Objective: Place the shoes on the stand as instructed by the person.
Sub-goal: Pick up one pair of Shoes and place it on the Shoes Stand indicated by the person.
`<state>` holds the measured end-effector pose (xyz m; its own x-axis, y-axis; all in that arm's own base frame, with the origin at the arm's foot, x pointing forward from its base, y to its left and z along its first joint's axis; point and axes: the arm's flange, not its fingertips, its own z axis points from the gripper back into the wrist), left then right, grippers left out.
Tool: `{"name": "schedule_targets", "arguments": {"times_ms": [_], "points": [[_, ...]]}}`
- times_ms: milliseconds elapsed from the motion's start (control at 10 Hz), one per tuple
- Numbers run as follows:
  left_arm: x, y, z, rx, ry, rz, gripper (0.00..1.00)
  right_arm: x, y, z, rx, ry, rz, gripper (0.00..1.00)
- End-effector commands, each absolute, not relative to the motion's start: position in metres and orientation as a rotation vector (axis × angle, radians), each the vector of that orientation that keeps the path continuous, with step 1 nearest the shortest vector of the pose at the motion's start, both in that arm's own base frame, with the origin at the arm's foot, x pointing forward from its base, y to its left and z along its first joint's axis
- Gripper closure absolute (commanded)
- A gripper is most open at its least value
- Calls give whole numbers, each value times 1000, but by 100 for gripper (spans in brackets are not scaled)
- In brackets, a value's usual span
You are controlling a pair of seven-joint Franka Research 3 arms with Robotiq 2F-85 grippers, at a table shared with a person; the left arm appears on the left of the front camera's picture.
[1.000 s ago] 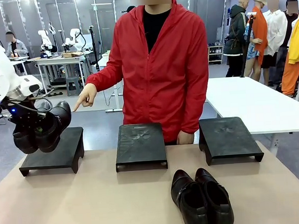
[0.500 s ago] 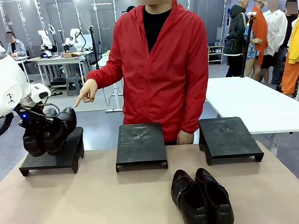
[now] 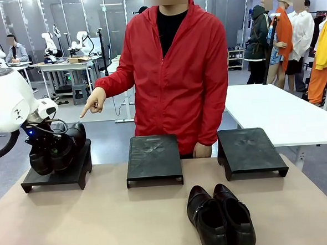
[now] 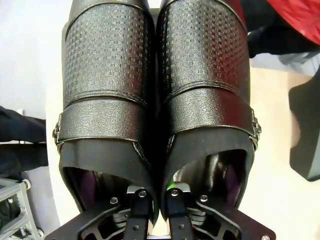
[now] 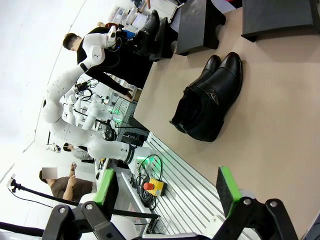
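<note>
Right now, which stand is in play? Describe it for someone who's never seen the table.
Three black stands line the tan table's far edge, before the person in red. It is the stand at the robot's left end. Unlike the two bare stands, it has the left gripper holding a pair of black shoes at its top, with the person's hand pointing its way.

A tan table (image 3: 92,227) carries three black stands in a row along its far side: the left stand (image 3: 56,178), the middle stand (image 3: 153,156) and the right stand (image 3: 249,149), set apart from one another. Nearer the robot, right of the middle, a pair of glossy black shoes (image 3: 220,219) lies side by side on the tabletop, touching, toes toward the stands.
</note>
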<state>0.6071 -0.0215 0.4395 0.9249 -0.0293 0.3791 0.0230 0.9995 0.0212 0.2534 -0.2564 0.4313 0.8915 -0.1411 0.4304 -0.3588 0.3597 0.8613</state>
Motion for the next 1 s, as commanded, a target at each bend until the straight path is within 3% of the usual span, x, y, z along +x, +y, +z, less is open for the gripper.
{"name": "schedule_targets", "arguments": {"times_ms": [0,300,400,900], "points": [[620,-15,442,-24,-426,-39,93,255,-257,433,1218,-494,150,0],[619,-15,434,-33,-408,-37,93,255,-257,433,1218,-494,150,0],[618,-13,434,-24,-413,-38,81,255,-257,433,1218,-494,150,0],[611,-14,437,10,-422,-43,2,255,-257,433,1218,-494,150,0]]}}
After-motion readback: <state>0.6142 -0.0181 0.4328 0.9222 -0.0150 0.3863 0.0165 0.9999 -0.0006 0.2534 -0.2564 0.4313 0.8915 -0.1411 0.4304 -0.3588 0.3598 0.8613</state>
